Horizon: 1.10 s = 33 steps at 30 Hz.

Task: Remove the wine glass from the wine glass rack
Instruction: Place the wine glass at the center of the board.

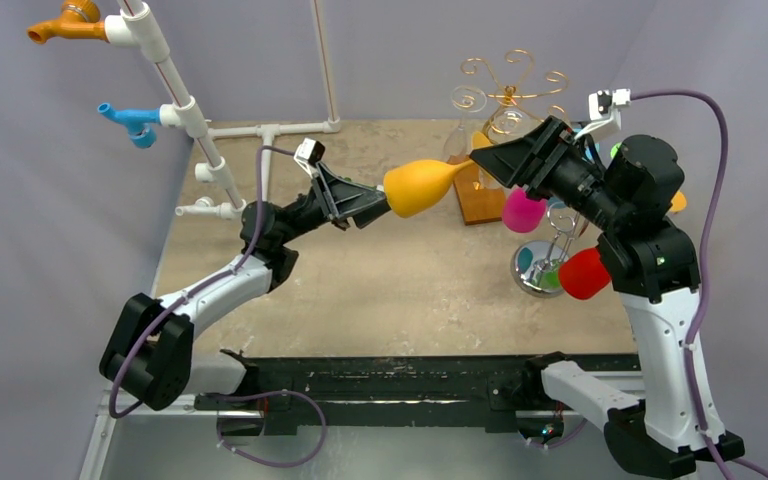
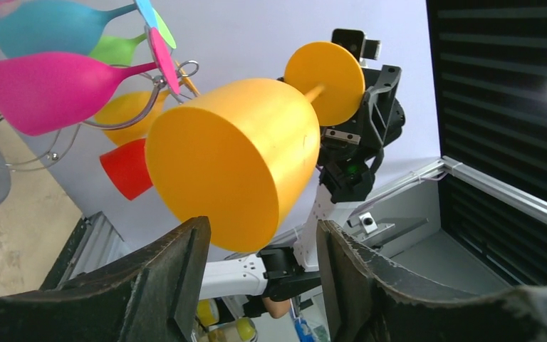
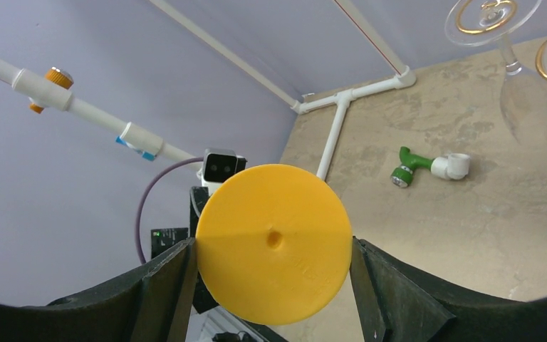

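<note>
A yellow wine glass (image 1: 420, 185) lies level in the air between my two grippers, off the racks. My right gripper (image 1: 490, 158) holds its round foot (image 3: 274, 242), the disc touching both fingers. My left gripper (image 1: 385, 205) is open at the mouth of the bowl (image 2: 235, 157). The bowl is wider than the gap and sits just ahead of the fingertips (image 2: 192, 242). The silver wine glass rack (image 1: 540, 265) stands under my right arm with pink (image 1: 523, 210) and red (image 1: 585, 272) glasses hanging on it.
A gold wire rack (image 1: 505, 95) on a wooden base (image 1: 480, 200) holds clear glasses (image 3: 527, 107) at the back. A white PVC pipe frame (image 1: 175, 90) with orange and blue fittings stands back left. A green fitting (image 3: 406, 167) lies on the table.
</note>
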Each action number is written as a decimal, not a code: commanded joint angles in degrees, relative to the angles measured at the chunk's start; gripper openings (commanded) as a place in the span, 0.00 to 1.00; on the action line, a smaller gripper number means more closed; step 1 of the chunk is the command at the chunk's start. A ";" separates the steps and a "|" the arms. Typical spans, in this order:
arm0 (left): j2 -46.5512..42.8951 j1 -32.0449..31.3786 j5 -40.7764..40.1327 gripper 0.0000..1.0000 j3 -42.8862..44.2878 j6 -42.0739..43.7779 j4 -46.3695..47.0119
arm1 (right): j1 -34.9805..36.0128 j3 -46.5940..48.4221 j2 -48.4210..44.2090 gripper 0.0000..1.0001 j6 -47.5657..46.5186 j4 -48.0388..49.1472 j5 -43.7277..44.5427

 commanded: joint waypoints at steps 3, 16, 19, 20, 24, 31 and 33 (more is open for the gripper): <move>0.43 -0.59 -0.66 0.54 2.15 -5.18 12.90 | -0.13 -2.16 -0.57 0.57 2.21 5.95 -3.39; 1.94 -3.51 -1.67 0.28 4.65 -5.77 14.65 | -0.10 -4.64 -1.54 0.57 3.49 8.08 -4.25; 2.00 -3.59 -1.87 0.12 4.99 -5.69 14.58 | -0.10 -4.89 -1.89 0.61 3.13 7.84 -3.83; 1.97 -3.67 -1.93 0.05 5.10 -5.57 14.62 | -0.11 -5.02 -1.94 0.67 2.92 7.71 -3.71; 0.57 -3.66 -1.65 0.00 5.89 -1.64 10.37 | -0.17 -5.76 -3.08 0.93 1.29 6.95 -2.36; -8.19 -3.71 -3.22 0.00 11.86 22.35 -25.71 | -0.16 -2.39 -4.50 0.99 -4.56 -0.72 4.65; -10.32 -3.72 -6.47 0.00 15.17 31.35 -38.71 | -0.12 -1.66 -5.09 0.99 -6.52 -2.99 6.96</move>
